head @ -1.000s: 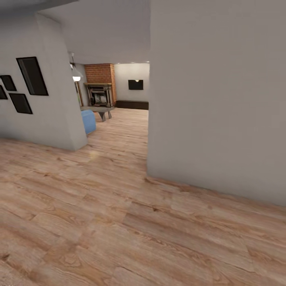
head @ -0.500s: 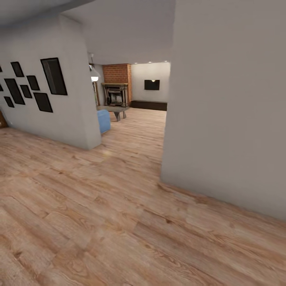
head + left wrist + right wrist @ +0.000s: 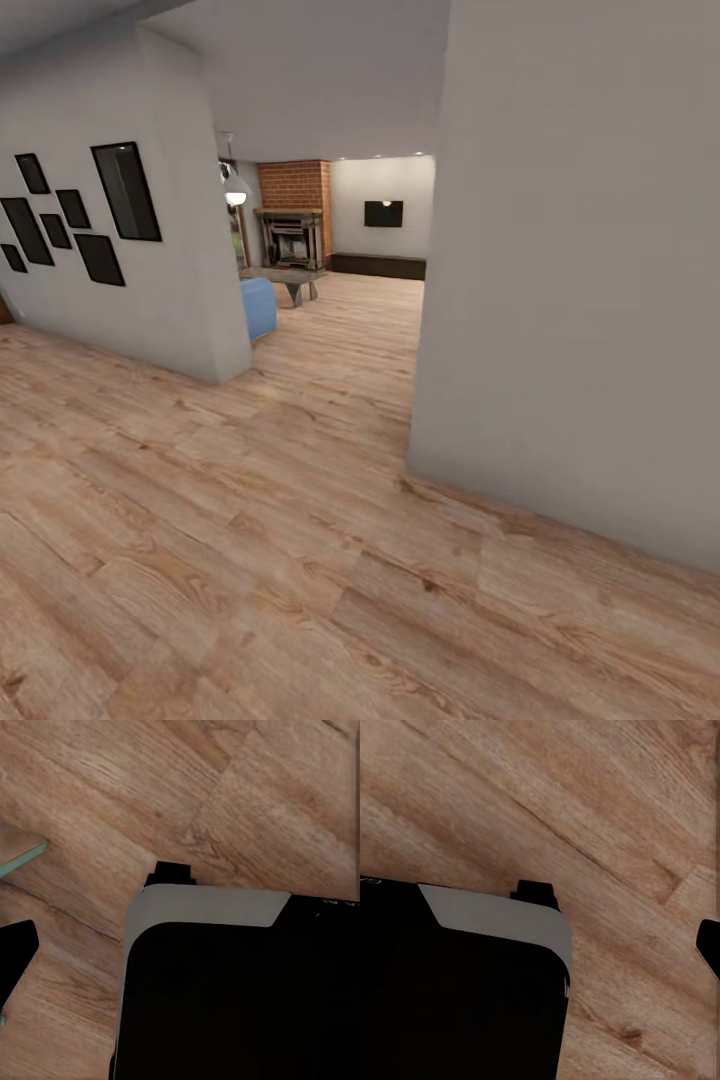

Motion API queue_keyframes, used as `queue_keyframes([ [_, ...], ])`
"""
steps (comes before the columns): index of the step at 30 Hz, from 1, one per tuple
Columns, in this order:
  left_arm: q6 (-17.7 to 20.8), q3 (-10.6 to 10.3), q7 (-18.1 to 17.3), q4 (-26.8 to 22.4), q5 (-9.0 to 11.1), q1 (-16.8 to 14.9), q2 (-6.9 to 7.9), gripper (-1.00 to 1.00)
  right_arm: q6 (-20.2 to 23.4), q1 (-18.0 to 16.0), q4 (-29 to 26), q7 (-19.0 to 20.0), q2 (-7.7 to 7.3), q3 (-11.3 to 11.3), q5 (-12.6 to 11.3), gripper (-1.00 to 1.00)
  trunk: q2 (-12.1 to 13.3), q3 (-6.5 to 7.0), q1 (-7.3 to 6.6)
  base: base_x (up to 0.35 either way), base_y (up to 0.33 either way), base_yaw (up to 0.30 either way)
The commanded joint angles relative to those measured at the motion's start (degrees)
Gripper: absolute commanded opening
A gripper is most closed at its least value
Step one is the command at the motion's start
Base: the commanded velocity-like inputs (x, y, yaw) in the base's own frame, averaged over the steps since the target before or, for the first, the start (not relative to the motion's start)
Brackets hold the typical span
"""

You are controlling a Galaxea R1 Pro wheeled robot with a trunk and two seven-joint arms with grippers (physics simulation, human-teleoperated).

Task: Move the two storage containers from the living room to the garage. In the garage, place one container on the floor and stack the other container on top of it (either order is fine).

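Observation:
A green-edged part of what looks like a storage container shows at the left wrist view's left edge, but the garage and its floor are out of view. In the head view I look along a hallway of light wood planks (image 3: 250, 520) toward the living room, where a red brick fireplace (image 3: 293, 205) and the end of a blue sofa (image 3: 259, 306) show through the opening. Each wrist view looks down on wood planks and a black, grey-edged part of my own body (image 3: 225, 982) (image 3: 457, 975). A dark finger (image 3: 15, 954) juts in at the left wrist view's edge, and another dark finger (image 3: 709, 945) at the right wrist view's edge.
A wall corner (image 3: 425, 400) stands close on the right and another wall with several black picture frames (image 3: 125, 190) on the left. The passage between them leads to a low table (image 3: 290, 278) and a dark wall screen (image 3: 383, 213).
The whole head view has swung left, so the opening now sits nearer the middle and more picture frames show on the left wall. Nothing in the scene itself moved.

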Motion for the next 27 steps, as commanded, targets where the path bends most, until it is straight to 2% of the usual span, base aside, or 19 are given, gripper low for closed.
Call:
queue_keyframes([
  [1, -0.2, 0.0, 0.1, 0.1, 0.5, 0.0, 0.00, 1.00, -0.3, -0.1, 0.2, 0.0, 0.05, 0.5, -0.5, 1.00, 0.0, -0.06, 0.03, 0.321, 0.000, 0.000],
  [27, -0.2, 0.0, 0.1, 0.1, 0.5, 0.0, 0.00, 1.00, -0.3, -0.1, 0.2, 0.0, 0.23, 0.5, -0.5, 1.00, 0.0, -0.06, 0.03, 0.321, 0.000, 0.000],
])
